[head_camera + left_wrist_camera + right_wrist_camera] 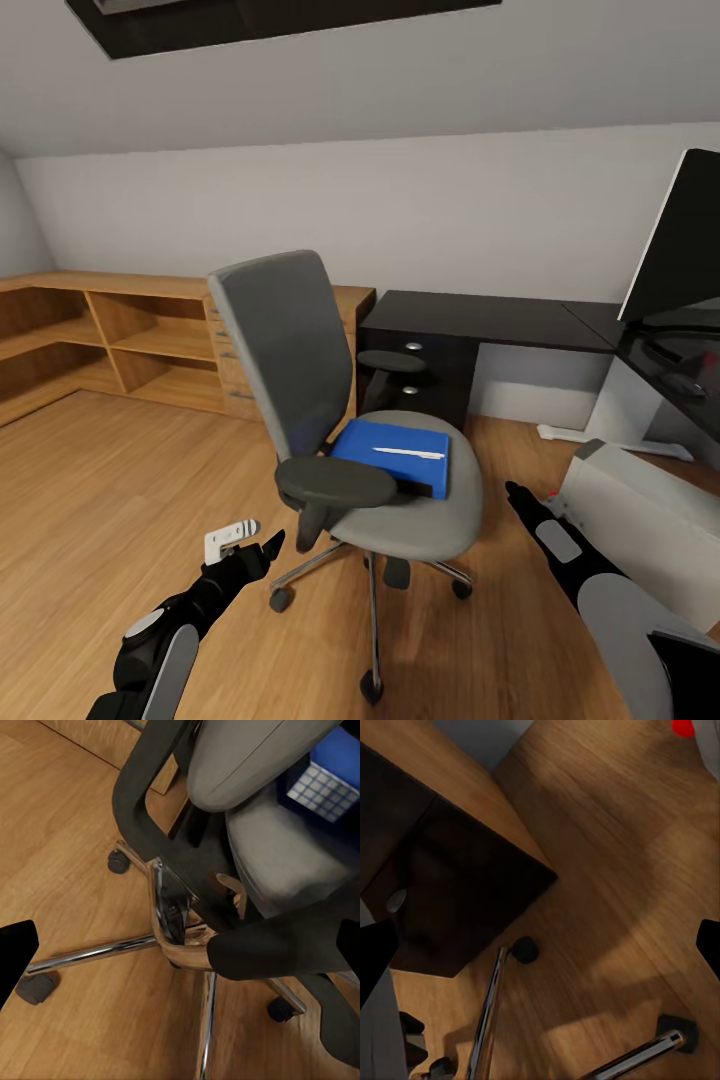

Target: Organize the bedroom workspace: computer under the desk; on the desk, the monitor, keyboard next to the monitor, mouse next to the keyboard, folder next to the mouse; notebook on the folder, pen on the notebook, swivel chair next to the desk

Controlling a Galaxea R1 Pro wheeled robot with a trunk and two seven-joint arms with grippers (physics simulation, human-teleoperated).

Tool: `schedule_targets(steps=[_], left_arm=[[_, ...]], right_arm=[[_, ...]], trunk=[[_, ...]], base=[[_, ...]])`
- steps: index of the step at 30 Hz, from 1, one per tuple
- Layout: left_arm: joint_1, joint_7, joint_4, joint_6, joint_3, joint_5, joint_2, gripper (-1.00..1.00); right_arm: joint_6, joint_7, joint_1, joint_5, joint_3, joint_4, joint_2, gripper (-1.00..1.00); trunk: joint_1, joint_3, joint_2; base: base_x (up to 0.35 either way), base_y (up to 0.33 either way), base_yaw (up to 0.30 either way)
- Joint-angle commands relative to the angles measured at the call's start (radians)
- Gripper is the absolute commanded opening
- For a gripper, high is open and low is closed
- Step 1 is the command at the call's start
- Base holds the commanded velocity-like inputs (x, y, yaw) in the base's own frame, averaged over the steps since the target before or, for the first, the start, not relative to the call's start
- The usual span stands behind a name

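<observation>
At centre frame of the head view we record the swivel chair (340,430) on the wooden floor (120,480), backrest toward the left. On its grey seat lies the folder (395,455), blue, flat, with the pen (410,453) resting on top as a thin white stick. We cannot make out a notebook apart from the folder.

Behind the chair, at centre right, runs the desk (490,320), black top with its dark drawer unit below. At the right edge the monitor (675,240) stands on the desk top. Lower right, the computer (650,515) sits on the floor, light grey, tilted in the view, just beside the right arm.

Left gripper (262,548) hangs at lower left, near the chair's chrome base and apart from it; its jaws are spread and hold nothing. Right gripper (520,497) sits at lower right, between the seat edge and the computer; from both views its jaws stand apart and empty.

Upper left: wooden shelving (120,340) along the wall.
</observation>
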Motion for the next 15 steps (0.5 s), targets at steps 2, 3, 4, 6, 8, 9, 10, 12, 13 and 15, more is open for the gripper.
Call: schedule_targets(steps=[2,3,4,6,8,9,10,12,13,15], left_arm=[[-0.001,-0.001,-0.001,0.007,0.002,0.007,-0.001,1.0],[-0.001,-0.001,-0.001,0.007,0.002,0.007,-0.001,1.0],[-0.001,-0.001,-0.001,0.007,0.002,0.007,-0.001,1.0],[-0.001,-0.001,-0.001,0.007,0.002,0.006,-0.001,1.0],[-0.001,-0.001,-0.001,0.007,0.003,0.006,0.0,1.0],[-0.001,-0.001,-0.001,0.007,0.003,0.006,-0.001,1.0],[-0.001,-0.001,-0.001,0.007,0.003,0.006,-0.001,1.0],[-0.001,-0.001,-0.001,0.007,0.004,0.006,0.0,1.0],[-0.001,-0.001,-0.001,0.007,0.004,0.006,0.0,1.0],[-0.001,-0.001,-0.001,0.007,0.004,0.006,0.0,1.0]], right_arm=[[-0.001,-0.002,0.0,-0.011,0.003,-0.001,0.001,1.0],[-0.001,-0.002,0.0,-0.011,0.003,0.0,0.002,1.0],[-0.002,-0.002,0.0,-0.011,0.003,0.0,0.002,1.0],[-0.002,-0.002,0.0,-0.011,0.003,0.0,0.004,1.0],[-0.002,-0.002,0.0,-0.012,0.003,0.0,0.005,1.0],[-0.002,-0.002,0.0,-0.012,0.003,0.0,0.006,1.0],[-0.002,-0.002,0.0,-0.012,0.003,0.001,0.007,1.0],[-0.002,-0.002,0.0,-0.012,0.003,0.002,0.013,1.0],[-0.003,-0.002,0.0,-0.012,0.003,0.002,0.016,1.0],[-0.003,-0.002,0.0,-0.012,0.003,0.003,0.02,1.0]], trunk=[[0.0,-0.001,0.0],[0.0,-0.001,0.0],[0.0,-0.001,0.0],[0.0,-0.001,0.0],[0.0,-0.001,0.0],[0.0,-0.001,0.0],[0.0,-0.001,0.0],[0.0,0.0,0.0],[0.0,0.0,0.0],[0.0,0.0,0.0]], base=[[0.0,0.0,-0.003],[0.0,0.0,-0.002],[0.0,0.0,-0.001],[0.0,0.0,-0.001],[0.0,0.0,0.0],[0.0,0.0,0.0],[0.0,0.0,0.0],[0.0,0.0,0.0],[0.0,0.0,0.0],[0.0,0.0,0.012]])
